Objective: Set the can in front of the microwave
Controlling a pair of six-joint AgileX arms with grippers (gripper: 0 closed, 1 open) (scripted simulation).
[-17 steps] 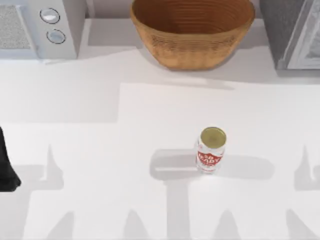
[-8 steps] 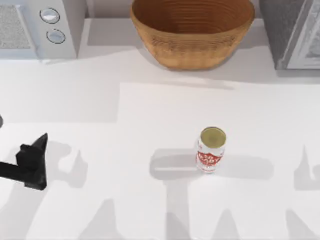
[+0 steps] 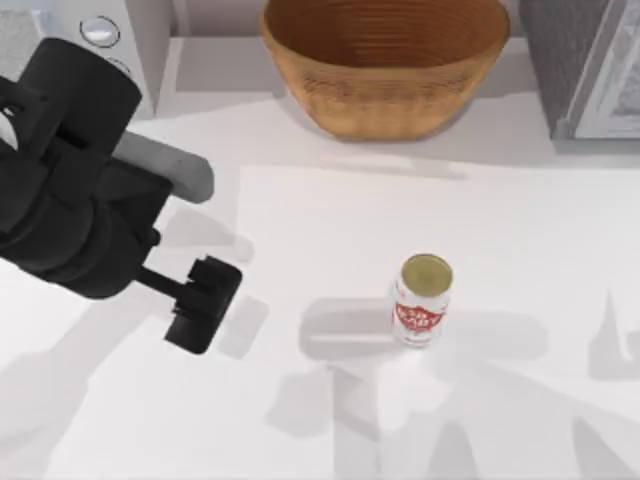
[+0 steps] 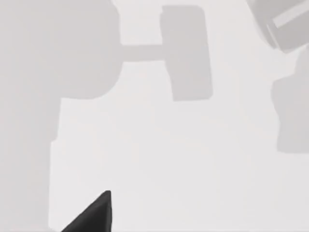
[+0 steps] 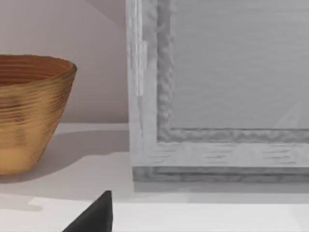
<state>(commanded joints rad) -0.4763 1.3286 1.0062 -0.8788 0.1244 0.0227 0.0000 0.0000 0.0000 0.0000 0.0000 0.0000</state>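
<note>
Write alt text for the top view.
Left arm's black claw hovers over the white table, left of an upright small white red-labelled can. Behind stand a light grey microwave, woven brown basket and darker grey box.

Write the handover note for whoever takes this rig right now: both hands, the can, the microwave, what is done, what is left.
Left hand: above the table's left half, left of the can, apart from it, holding nothing.
Right arm: parked, its wrist camera facing the grey box and the wicker basket.
Can: upright, right of the table's centre, untouched.
Microwave: back left corner, partly covered by the left arm.
Done: nothing placed yet.
Left: grasp the can, set it in front of the microwave.
</note>
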